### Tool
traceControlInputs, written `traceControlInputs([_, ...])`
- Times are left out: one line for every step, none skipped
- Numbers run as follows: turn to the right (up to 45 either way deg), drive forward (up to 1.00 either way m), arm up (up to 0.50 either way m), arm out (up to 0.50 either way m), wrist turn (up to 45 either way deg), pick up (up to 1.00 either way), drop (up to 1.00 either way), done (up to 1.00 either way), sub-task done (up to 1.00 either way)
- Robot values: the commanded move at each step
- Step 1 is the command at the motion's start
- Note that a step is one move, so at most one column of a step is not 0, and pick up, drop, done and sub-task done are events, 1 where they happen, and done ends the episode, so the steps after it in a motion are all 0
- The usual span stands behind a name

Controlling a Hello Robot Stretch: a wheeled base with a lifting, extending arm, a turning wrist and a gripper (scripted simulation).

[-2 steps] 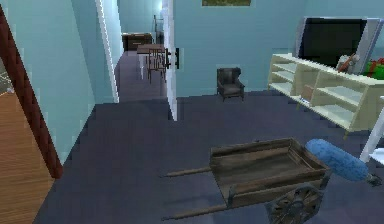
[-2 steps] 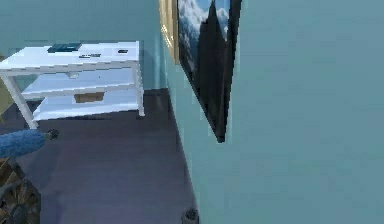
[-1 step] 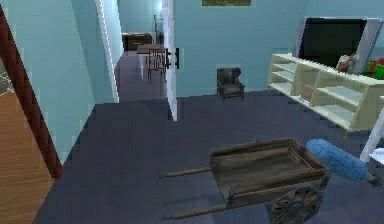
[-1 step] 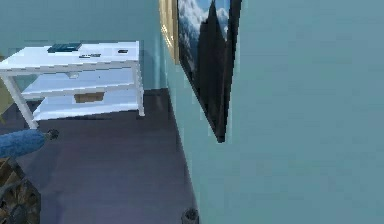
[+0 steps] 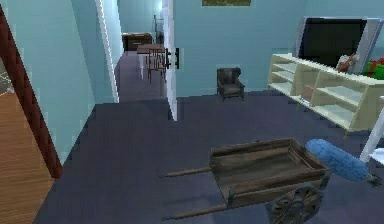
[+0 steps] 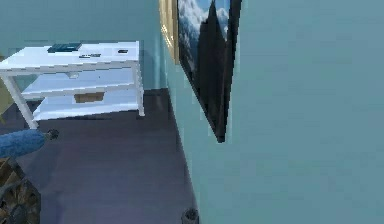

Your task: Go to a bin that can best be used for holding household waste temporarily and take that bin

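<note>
Where the bin stands I cannot tell for sure; I judge it is the dark round thing by the near wall at the arm side view's bottom middle. How the gripper's fingers stand I cannot tell either. A wooden cart [image 5: 262, 170] sits close ahead at lower right, so a tight turn could clip it. The wall [image 6: 300, 120] with its picture [image 6: 205, 60] is near on the arm side; swinging round may scrape it. The dark chair [image 5: 230, 83] is not a bin

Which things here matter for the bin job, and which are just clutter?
Job:
- small dark thing by the near wall; maybe the bin, cannot tell

Clutter:
- wooden cart
- blue fuzzy thing
- TV
- shelves
- white table
- painting
</note>
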Motion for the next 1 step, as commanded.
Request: traceControlInputs([0.0, 0.00, 0.00, 0.00, 45.0, 0.00, 0.00, 0.00, 0.00])
